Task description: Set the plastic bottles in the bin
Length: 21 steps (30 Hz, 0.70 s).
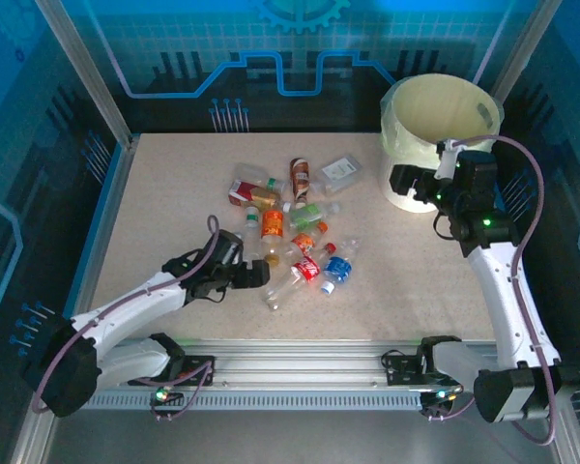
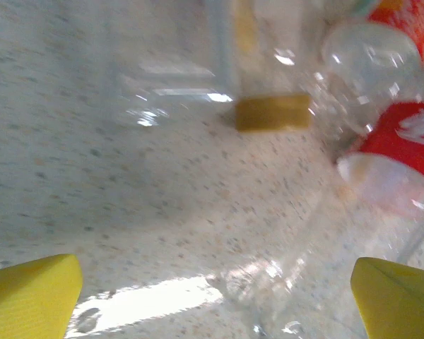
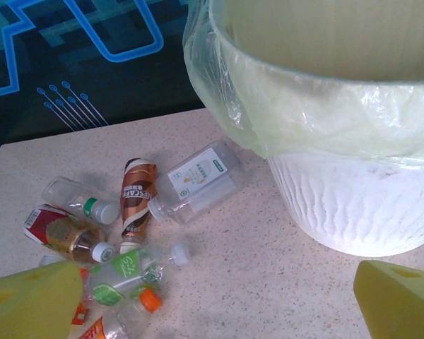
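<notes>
While L jaws gape wide at plastic bottles (image 1: 273,224), R jaws gape wide by bin (image 1: 416,135).

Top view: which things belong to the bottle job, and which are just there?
Job: plastic bottles clustered in the middle; lined white bin at far right.
Not job: table, aluminium rail, blue printed wall panels.

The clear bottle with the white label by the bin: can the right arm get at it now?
Probably yes. The right gripper is open, hanging beside the bin, and the white-labelled bottle lies flat on bare table just ahead of it. Only the brown-labelled bottle near its cap crowds one end.
</notes>
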{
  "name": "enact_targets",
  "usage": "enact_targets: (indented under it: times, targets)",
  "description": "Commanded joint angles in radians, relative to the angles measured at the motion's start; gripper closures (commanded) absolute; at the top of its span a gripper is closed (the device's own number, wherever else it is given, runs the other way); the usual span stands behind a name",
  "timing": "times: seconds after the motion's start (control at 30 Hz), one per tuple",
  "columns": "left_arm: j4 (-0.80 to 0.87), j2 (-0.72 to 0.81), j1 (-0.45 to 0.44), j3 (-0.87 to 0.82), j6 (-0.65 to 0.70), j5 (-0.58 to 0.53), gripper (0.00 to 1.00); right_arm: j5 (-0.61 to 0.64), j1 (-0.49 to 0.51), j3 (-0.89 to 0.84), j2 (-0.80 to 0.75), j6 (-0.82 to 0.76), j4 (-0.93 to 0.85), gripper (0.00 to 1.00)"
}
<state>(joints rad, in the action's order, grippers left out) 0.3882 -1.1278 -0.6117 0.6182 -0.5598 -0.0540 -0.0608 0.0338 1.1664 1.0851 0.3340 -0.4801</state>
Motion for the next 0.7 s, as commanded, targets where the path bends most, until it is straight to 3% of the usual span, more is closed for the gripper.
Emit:
enact_targets:
  times: [0.0, 0.13, 0.37, 0.67]
  targets:
    - [-0.071, -0.021, -0.097, -0.011, 0.108, 0.085, 0.01, 0.007, 0.015, -0.021, -0.03, 0.022, 0.061, 0.0]
    - [-0.08, -0.068, -0.214, -0.001, 0.194, 0.054, 0.01, 0.033, 0.017, -0.039, -0.043, 0.009, 0.061, 0.0]
    - [-0.039, -0.27, -0.327, 0.098, 0.319, -0.117, 0.05, 0.048, 0.016, -0.054, -0.056, 0.016, 0.065, 0.0]
    - [-0.074, -0.426, -0.379, 0.134, 0.343, -0.165, 0.23, 0.083, 0.017, -0.066, -0.079, 0.01, 0.053, 0.0]
